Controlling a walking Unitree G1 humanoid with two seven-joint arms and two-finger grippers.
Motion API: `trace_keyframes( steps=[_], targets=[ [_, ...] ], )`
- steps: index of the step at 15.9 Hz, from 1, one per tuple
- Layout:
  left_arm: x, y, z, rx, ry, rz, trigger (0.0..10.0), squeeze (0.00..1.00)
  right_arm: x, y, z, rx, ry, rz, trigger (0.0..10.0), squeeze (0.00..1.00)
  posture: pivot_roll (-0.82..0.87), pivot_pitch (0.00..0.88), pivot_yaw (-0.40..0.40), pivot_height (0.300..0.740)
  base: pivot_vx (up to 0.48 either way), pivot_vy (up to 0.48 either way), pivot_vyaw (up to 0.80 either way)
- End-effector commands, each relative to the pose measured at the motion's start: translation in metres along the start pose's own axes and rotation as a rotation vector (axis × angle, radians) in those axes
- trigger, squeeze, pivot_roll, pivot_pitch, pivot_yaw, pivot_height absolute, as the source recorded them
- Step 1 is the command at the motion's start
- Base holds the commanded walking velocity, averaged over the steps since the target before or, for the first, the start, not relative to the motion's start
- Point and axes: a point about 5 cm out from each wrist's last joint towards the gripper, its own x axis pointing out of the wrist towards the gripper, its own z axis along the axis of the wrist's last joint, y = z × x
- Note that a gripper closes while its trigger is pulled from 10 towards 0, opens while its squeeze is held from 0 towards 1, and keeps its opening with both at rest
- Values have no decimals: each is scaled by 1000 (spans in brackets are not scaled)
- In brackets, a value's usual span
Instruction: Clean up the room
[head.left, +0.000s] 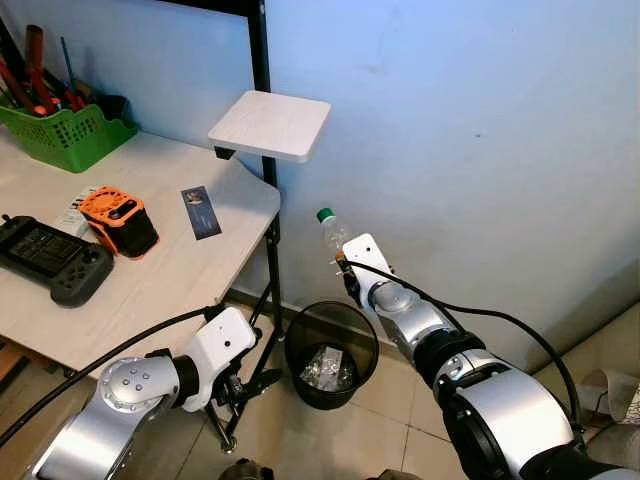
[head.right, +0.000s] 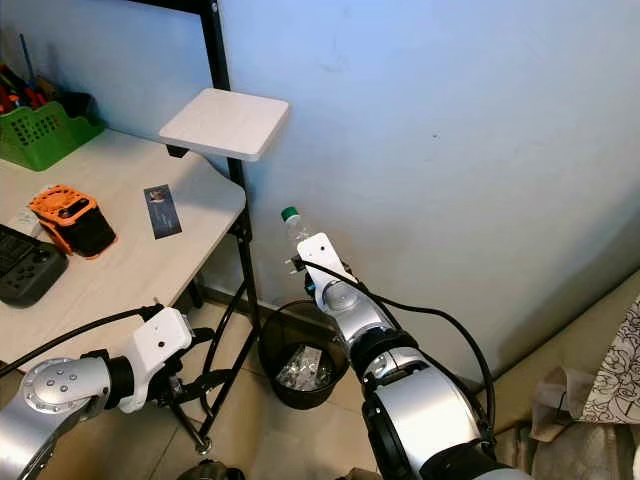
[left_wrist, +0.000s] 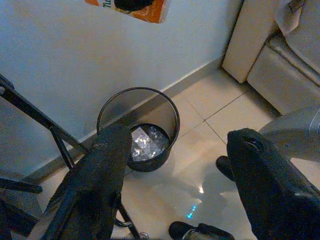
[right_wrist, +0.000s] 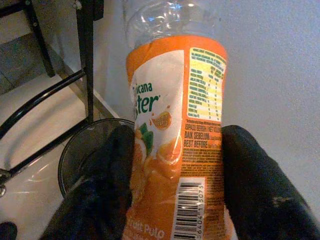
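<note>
The right gripper (right_wrist: 175, 200) clamps an empty plastic bottle (right_wrist: 175, 115) with an orange label, holding it upright in the air above the black wire bin (head.left: 331, 353), which looks like the staging for a drop. The left gripper (left_wrist: 175, 190) hangs low with fingers spread and empty. The bin stands on pale tile against a blue wall, beside a white table (head.left: 170, 280) carrying a green basket (head.left: 65, 135) of tools

orange-labelled bottle (right_wrist: 175, 150), green cap (head.left: 325, 214), black bin (head.left: 331, 352)
</note>
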Motion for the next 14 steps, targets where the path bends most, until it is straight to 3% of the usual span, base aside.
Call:
trace_keyframes(
  steps=[1,7,11,12,13,14],
  targets=[
    [-3,1,2,9,4,7,10000,0,0,-2,8,8,-22,-19,10000,1000,14,99,-11,740,0,0,0],
    [-4,0,1,2,9,9,10000,0,0,13,-2,44,1,39,10000,1000,19,99,-16,740,0,0,0],
    [-3,1,-1,-19,4,41,10000,0,-2,13,-15,104,4,69,10000,1000,12,76,-7,740,0,0,0],
    [-1,1,1,-56,-24,76,10000,0,-4,8,-22,157,-21,70,10000,792,8,60,0,740,0,0,0],
    [2,1,4,-90,-54,114,10000,0,-6,2,-27,219,-55,71,10000,298,6,45,5,740,0,0,0],
    [8,3,5,-161,-91,206,10000,0,-16,-11,-38,244,-127,43,10000,0,-9,17,17,740,0,0,0]
  ],
)
